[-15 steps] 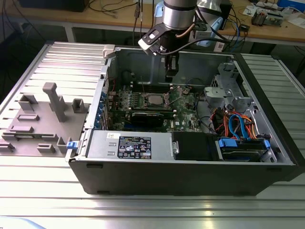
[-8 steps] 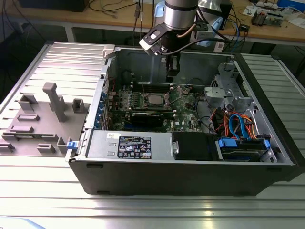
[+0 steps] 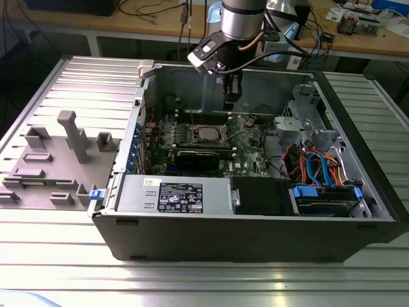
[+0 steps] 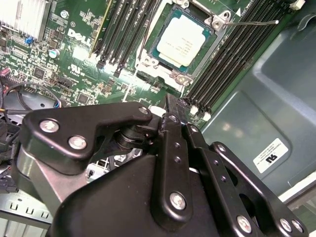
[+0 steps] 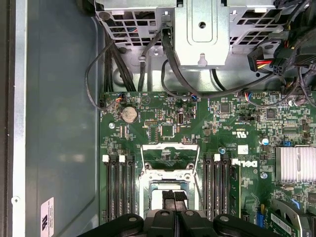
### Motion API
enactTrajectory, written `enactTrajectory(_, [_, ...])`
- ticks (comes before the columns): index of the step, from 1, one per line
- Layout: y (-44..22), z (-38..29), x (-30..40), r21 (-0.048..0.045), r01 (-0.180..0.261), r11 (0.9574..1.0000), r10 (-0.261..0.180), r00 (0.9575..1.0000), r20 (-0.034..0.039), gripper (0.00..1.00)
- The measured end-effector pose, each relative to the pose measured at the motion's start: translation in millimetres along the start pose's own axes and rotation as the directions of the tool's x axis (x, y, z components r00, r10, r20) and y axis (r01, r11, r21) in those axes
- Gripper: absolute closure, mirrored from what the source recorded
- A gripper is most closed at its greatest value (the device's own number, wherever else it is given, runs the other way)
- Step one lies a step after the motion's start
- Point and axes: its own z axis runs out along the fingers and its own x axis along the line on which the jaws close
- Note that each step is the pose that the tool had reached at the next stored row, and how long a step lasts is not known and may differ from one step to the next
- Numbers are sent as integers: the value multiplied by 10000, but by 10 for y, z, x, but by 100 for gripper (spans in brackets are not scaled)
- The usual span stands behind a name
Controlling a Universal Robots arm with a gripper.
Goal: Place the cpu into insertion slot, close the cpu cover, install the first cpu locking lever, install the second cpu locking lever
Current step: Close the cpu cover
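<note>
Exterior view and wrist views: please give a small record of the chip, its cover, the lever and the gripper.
cpu: flat square chip with silver-grey metal top, seated in the square silvery-rimmed insertion slot
cpu cover: thin silvery metal frame, raised open off the chip
lever: thin silvery wire rod, sticking out over black memory slots
gripper: black, shut, over the socket

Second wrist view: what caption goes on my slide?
The cpu sits in the insertion slot, black memory slots on both sides.

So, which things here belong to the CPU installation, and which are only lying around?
Job: cpu, insertion slot, cpu cover, locking lever, gripper.
Idle: memory slots, heatsink, coin battery, drive cables, grey fixture plate.
</note>
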Motion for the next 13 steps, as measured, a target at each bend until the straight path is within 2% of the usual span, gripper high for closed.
enactTrajectory(13, [28,0,0,0,-1,10000,1,10000,0,89])
